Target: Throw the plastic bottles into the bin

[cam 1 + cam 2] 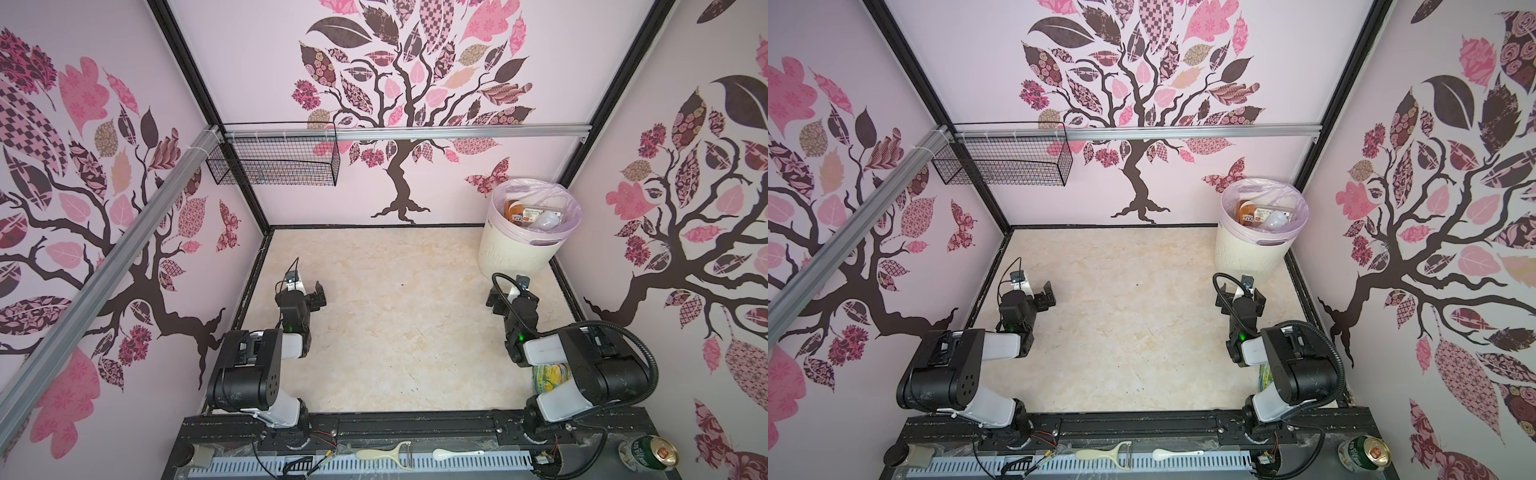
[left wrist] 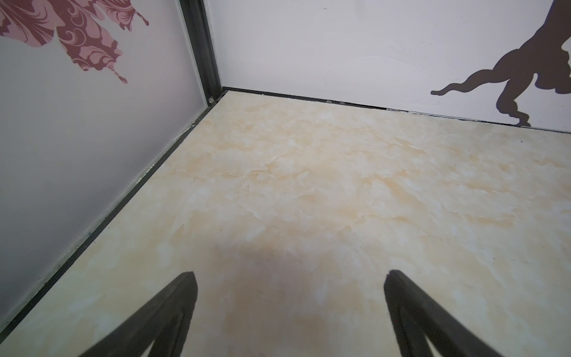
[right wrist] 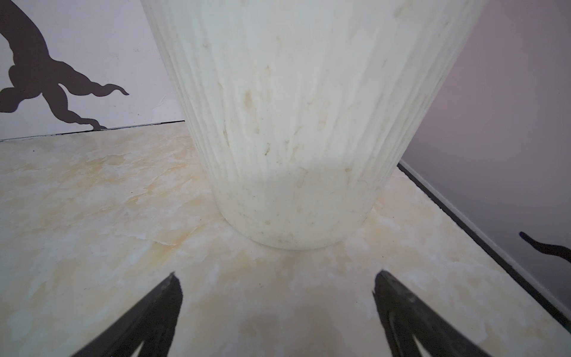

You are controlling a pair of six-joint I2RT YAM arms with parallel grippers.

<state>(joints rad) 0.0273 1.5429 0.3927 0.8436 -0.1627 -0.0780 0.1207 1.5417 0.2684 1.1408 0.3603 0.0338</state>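
The cream-white ribbed bin [image 1: 513,253] [image 1: 1246,253] with its lilac liner stands at the back right corner. Plastic bottles [image 1: 536,214] [image 1: 1266,214], brown, red-labelled and clear ones, lie inside it. The only bottles I see are those in the bin. My right gripper [image 1: 513,293] [image 1: 1241,294] [image 3: 276,278] is open and empty, low over the floor just in front of the bin's base [image 3: 296,173]. On the left side, near the left wall, my left gripper [image 1: 306,293] [image 1: 1038,296] [image 2: 290,278] hangs open with only bare floor between its fingers.
A black wire basket [image 1: 274,162] hangs on the back rail at the left. A yellow-green snack bag [image 1: 548,376] lies partly under my right arm. On the front ledge lie a green can [image 1: 648,455], a peeler [image 1: 384,453] and a spoon [image 1: 457,453].
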